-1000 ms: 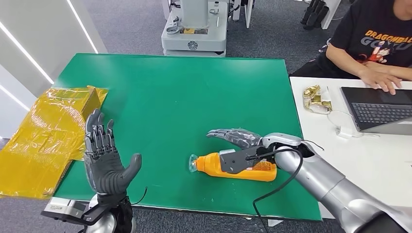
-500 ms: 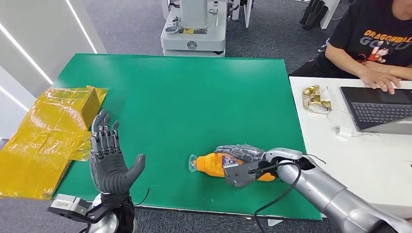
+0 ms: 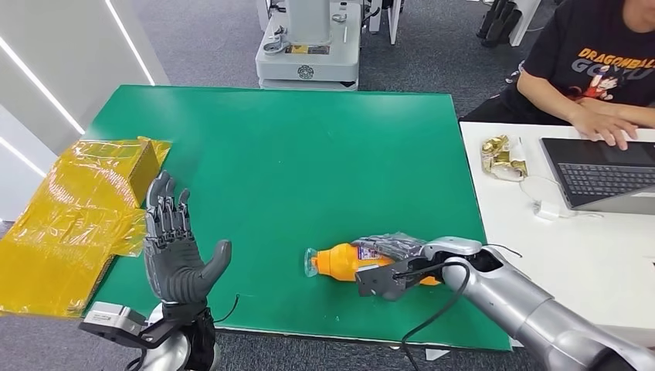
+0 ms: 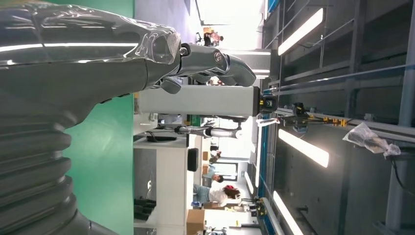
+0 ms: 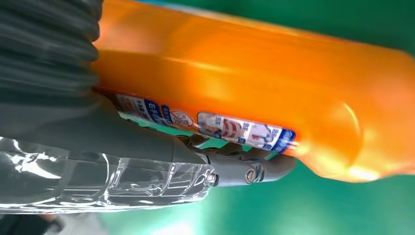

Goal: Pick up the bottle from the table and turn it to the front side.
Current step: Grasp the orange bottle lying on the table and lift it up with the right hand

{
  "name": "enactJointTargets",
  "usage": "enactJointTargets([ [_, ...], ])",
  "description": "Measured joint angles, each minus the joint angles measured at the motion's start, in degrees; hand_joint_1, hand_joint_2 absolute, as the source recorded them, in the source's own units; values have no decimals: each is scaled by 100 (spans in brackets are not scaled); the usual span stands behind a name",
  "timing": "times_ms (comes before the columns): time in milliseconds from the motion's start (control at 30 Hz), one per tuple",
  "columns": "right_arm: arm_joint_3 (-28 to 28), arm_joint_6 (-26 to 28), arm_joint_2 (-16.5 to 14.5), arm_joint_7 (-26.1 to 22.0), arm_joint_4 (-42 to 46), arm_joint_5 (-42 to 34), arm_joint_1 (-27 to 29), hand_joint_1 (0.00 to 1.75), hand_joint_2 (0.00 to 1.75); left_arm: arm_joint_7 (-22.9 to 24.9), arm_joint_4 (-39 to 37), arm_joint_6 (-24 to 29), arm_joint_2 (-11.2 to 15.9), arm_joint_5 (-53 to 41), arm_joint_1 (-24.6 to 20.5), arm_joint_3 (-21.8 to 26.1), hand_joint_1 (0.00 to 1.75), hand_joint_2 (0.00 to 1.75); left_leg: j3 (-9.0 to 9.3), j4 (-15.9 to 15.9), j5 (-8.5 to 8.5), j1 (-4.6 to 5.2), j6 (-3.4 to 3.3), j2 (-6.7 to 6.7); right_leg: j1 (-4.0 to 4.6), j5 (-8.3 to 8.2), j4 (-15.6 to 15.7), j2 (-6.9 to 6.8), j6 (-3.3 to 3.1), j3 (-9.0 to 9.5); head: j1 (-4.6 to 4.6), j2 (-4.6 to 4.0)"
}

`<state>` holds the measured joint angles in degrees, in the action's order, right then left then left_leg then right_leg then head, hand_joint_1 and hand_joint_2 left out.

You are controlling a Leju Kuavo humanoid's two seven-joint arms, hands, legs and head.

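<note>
I see the orange plastic bottle (image 3: pixel 340 261) lying on its side near the front edge of the green tabletop (image 3: pixel 293 154), smooth and glossy, with a printed label. My right hand (image 3: pixel 386 267) is open at its body, fingers (image 3: pixel 386 246) along the far side. My left hand (image 3: pixel 174 251) is raised, pointing up, fingers spread, holding nothing. A cardboard box covered in yellow tape hangs off the tabletop's left edge. A person (image 3: pixel 599 69) types at a laptop (image 3: pixel 602 174) on a white desk (image 3: pixel 587 255).
</note>
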<state>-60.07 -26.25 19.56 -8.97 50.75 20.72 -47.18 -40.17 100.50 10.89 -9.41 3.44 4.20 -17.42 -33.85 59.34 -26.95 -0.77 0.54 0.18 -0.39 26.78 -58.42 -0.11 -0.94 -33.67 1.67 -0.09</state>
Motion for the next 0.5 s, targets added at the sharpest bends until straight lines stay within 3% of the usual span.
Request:
enactJointTargets([
  [500, -412, 364, -218, 319, -679, 493, -258, 0, 175, -1, -1, 155, 18, 86, -3, 0, 0, 175, -4, 0, 1, -1, 0, -10, 0, 0, 0, -10, 0, 0, 0, 0],
])
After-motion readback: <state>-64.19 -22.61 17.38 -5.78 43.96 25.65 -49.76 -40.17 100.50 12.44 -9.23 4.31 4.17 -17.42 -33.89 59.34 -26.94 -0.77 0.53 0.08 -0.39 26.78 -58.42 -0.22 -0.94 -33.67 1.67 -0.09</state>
